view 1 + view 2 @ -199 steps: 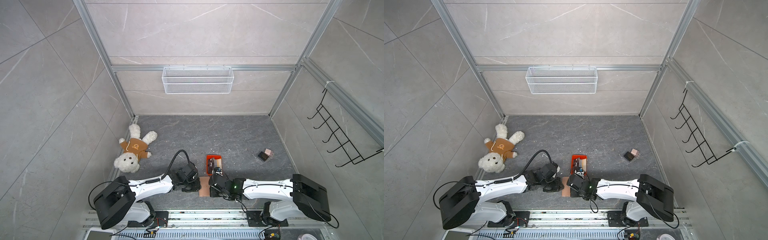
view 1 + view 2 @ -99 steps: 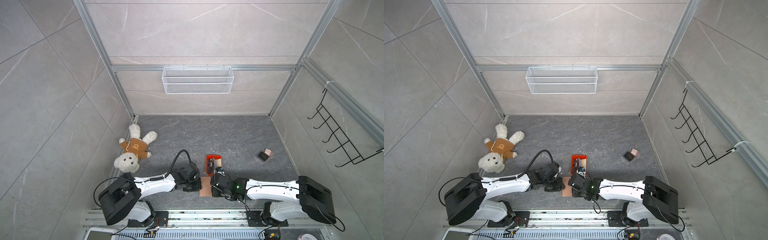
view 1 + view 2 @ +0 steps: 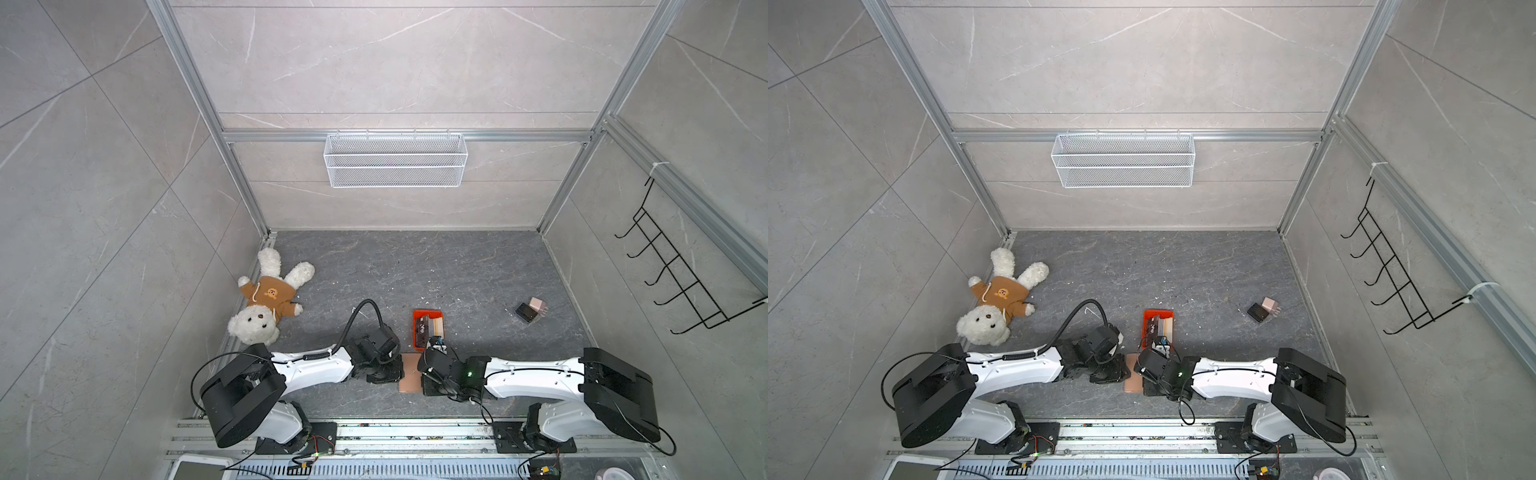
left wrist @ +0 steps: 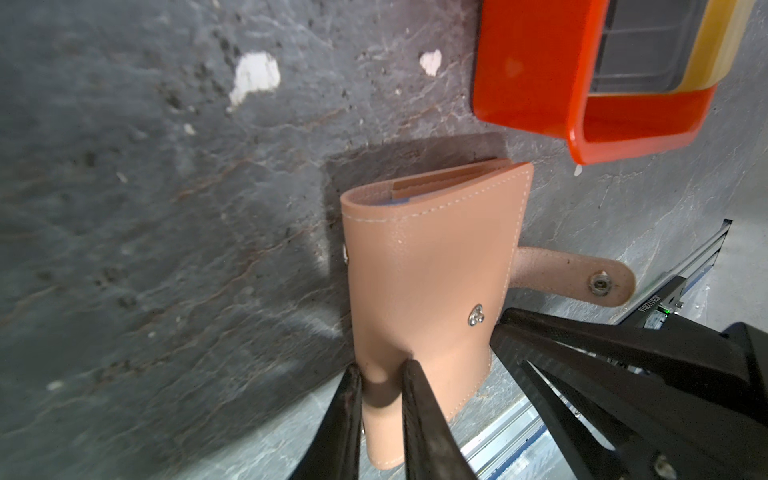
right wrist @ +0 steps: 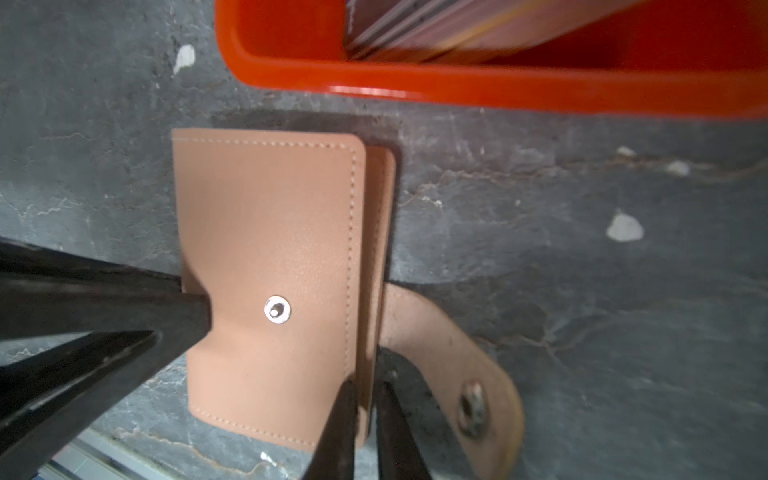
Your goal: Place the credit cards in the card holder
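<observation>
The card holder [image 3: 410, 374] is laid lengthwise toward the orange tray [image 5: 415, 93], its spine clamped by the left gripper [image 4: 380, 368] and its open edge by the right gripper [image 5: 365, 390]. Its snap tab [image 4: 598, 284] is shown only by wrist views.

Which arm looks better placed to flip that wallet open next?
Probably the right. The right gripper straddles the free edge of the card holder beside its undone snap tab, while the left gripper pinches the fold side, anchoring it.

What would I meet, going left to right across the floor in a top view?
teddy bear → left gripper → card holder → right gripper → black-and-pink block pair. The orange tray is left out, since it overlaps the card holder sideways.
</observation>
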### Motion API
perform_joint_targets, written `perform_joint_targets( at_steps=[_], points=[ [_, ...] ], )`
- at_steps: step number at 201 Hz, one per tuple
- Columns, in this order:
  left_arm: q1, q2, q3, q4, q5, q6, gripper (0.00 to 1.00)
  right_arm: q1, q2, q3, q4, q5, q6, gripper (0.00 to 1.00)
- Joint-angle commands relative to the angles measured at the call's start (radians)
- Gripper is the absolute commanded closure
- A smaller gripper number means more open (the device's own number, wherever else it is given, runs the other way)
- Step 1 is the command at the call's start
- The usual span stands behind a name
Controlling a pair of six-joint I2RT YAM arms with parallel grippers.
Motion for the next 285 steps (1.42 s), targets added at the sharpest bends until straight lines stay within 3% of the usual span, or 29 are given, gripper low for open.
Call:
perform_joint_targets(
  at_steps=[1, 83, 158, 227, 285],
  points=[
    [-0.009, 0.023, 0.03, 0.027, 0.028, 0.018, 0.8, 0.004, 0.02, -0.002, -0.021, 0.004, 0.009, 0.89],
    [-0.039, 0.067, 0.038, 0.043, 0.018, 0.008, 0.8, 0.004, 0.025, 0.002, -0.03, 0.007, 0.008, 0.92],
    [-0.042, 0.068, -0.002, 0.063, 0.009, -0.021, 0.8, -0.008, -0.139, 0.025, -0.1, 0.005, -0.006, 0.88],
    [-0.042, 0.056, -0.016, 0.078, 0.008, -0.031, 0.8, -0.122, -0.235, 0.06, -0.224, -0.049, -0.054, 0.85],
    [-0.056, 0.025, -0.056, 0.093, -0.026, -0.116, 0.8, -0.239, -0.241, 0.041, -0.271, -0.13, -0.098, 0.84]
  ],
)
